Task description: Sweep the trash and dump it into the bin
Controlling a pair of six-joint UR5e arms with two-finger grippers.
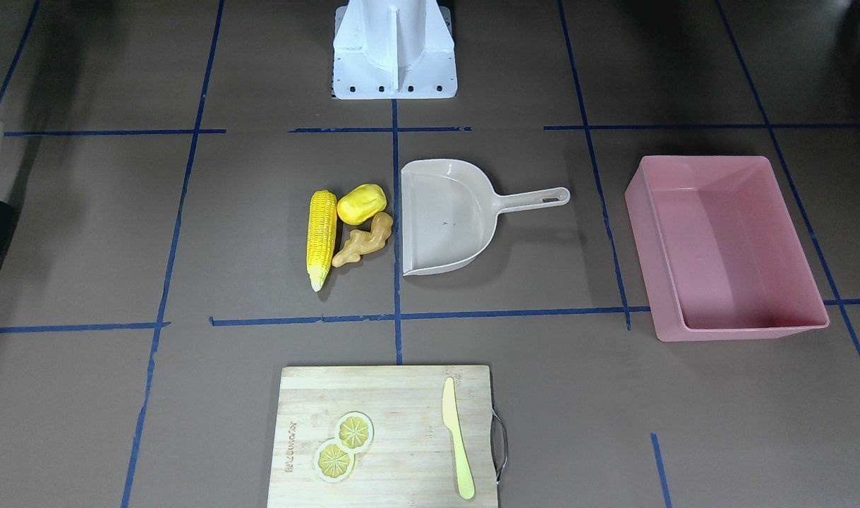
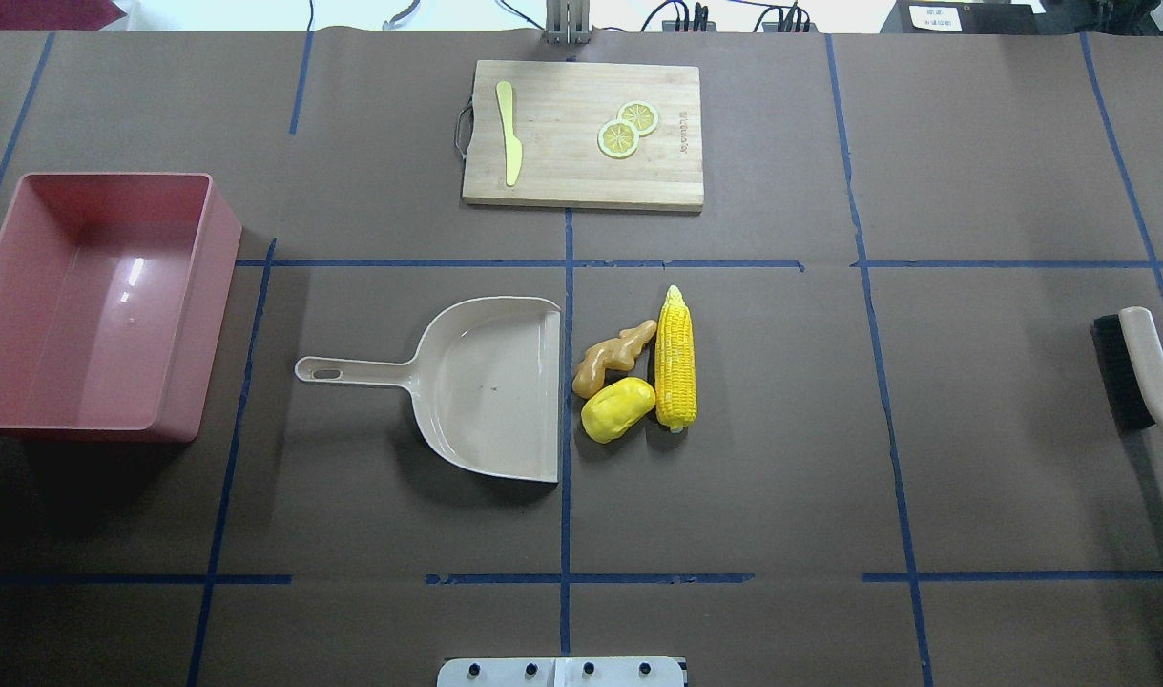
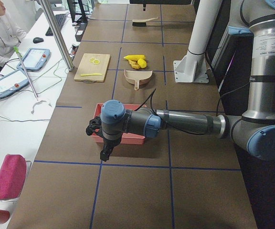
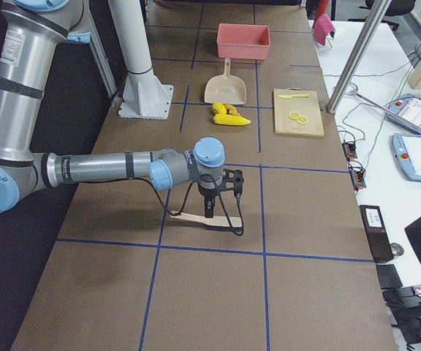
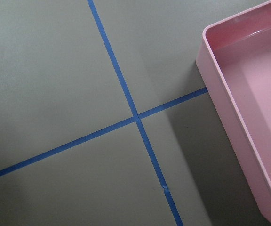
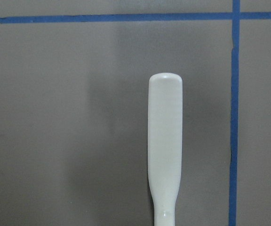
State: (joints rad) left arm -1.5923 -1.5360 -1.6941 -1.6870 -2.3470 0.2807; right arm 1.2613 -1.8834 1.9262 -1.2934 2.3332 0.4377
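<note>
The trash lies together at the table's middle: a corn cob (image 1: 321, 236), a rounded yellow lump (image 1: 361, 203) and a tan ginger root (image 1: 362, 242). The open mouth of a beige dustpan (image 1: 444, 219) is right beside them. The pink bin (image 1: 740, 329) stands apart with nothing in it, and its rim (image 5: 229, 117) shows in the left wrist view. My left gripper (image 3: 105, 153) hangs by the bin's near side; I cannot tell its state. My right gripper (image 4: 210, 208) hovers over a brush (image 4: 203, 218), state unclear. The brush handle (image 6: 165, 141) shows in the middle of the right wrist view.
A wooden cutting board (image 2: 581, 172) with two lemon slices (image 2: 627, 129) and a yellow-green knife (image 2: 509, 143) lies on the far side of the table. The white robot pedestal (image 1: 394, 49) stands on the near side. A person sits by tablets (image 3: 35, 59) beyond the table.
</note>
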